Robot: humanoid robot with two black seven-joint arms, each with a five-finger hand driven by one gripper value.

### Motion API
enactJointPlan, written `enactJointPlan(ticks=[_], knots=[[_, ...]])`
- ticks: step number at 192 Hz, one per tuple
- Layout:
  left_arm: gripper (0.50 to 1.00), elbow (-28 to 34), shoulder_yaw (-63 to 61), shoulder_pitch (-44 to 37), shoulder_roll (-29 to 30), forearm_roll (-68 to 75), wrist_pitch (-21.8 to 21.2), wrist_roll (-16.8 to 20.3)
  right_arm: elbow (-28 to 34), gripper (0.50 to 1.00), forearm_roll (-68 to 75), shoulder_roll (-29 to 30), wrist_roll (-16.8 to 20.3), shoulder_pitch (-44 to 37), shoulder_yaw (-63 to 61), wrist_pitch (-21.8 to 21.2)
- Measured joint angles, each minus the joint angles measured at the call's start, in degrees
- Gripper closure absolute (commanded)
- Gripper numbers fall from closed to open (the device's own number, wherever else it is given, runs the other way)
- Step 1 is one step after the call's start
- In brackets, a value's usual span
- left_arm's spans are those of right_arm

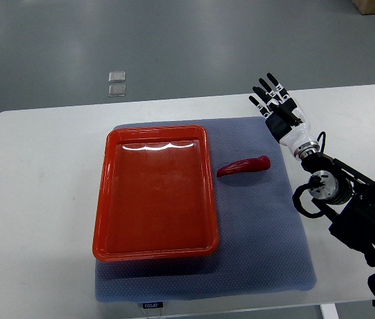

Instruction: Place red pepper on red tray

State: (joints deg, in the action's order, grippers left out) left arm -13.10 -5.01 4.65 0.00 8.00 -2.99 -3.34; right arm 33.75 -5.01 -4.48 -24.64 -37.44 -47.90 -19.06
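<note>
On the white worktop [41, 199] in front of you lies a blue-grey textured mat [267, 252], and everything that matters sits on it. You see the small, glossy red pepper [243, 167] lying on its side on the mat, just beside the right rim of the shallow rectangular red plastic tray [101, 206], apart from it by a narrow strip of mat and with its slimmer end towards the tray. The tray holds nothing, so the placing is not yet done. Your right robot hand [275, 103] hovers beyond and to the right of the pepper, near the mat's far right corner; its black-and-white fingers [264, 86] are spread and straight, grasping nothing. That released posture probably suits a reach: the hand is clear of the pepper and would need to come towards you and leftward to close over it. The left arm does not show at all. Nothing stands between the hand and the pepper, nor between the pepper and the tray, so the path looks free; the one thing to mind, in my judgement, is the tray's raised rim, which the pepper must be lifted over rather than slid across. Behind the worktop, on the grey floor [54, 40], two small pale square plates [117, 82] sit well away from the work and do not interfere.
</note>
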Motion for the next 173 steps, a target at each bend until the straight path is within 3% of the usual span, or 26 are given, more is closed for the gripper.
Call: enactJointPlan(ticks=[95,133,173], knots=[[0.500,0.0,0.5,0.0,0.0,0.0,0.2,0.0,0.5,0.589,-3.3,-1.8,0.5,-1.6,2.2,-1.7],[0.500,-0.4,0.6,0.0,0.0,0.0,0.3,0.0,2.5,0.589,-20.3,-8.2,1.1,-7.3,9.5,-4.2],[0.500,-1.3,0.5,0.0,0.0,0.0,0.4,0.0,9.0,0.589,-41.0,-17.7,2.6,-16.6,23.3,-5.7]])
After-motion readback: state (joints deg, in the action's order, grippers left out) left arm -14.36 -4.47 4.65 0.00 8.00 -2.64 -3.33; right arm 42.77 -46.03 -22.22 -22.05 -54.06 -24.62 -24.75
